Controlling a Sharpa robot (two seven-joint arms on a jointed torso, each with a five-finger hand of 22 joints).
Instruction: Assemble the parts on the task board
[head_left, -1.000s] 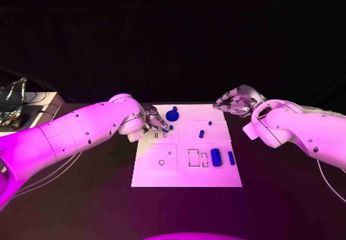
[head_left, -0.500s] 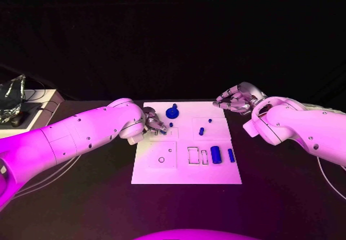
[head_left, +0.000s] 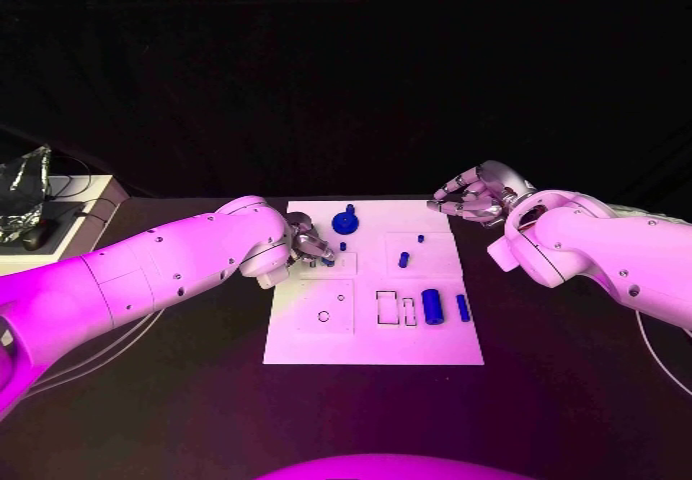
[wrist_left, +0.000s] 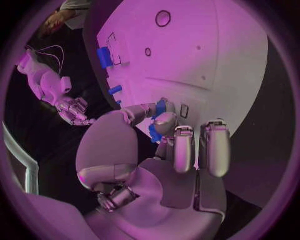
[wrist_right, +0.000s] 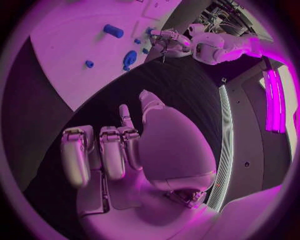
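Still early, I judge: my left hand (head_left: 310, 247) pinches a small blue part (wrist_left: 160, 107) over the task board (head_left: 372, 345). My right hand (head_left: 473, 197), fingers curled on nothing, hovers past the board's far right corner. The blue cylinder (head_left: 433, 306) and other pieces lie loose.

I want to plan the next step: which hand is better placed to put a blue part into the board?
The left hand, probably. It is over the task board and pinches a small blue part. The right hand hangs beyond the board's far right corner, holding nothing.
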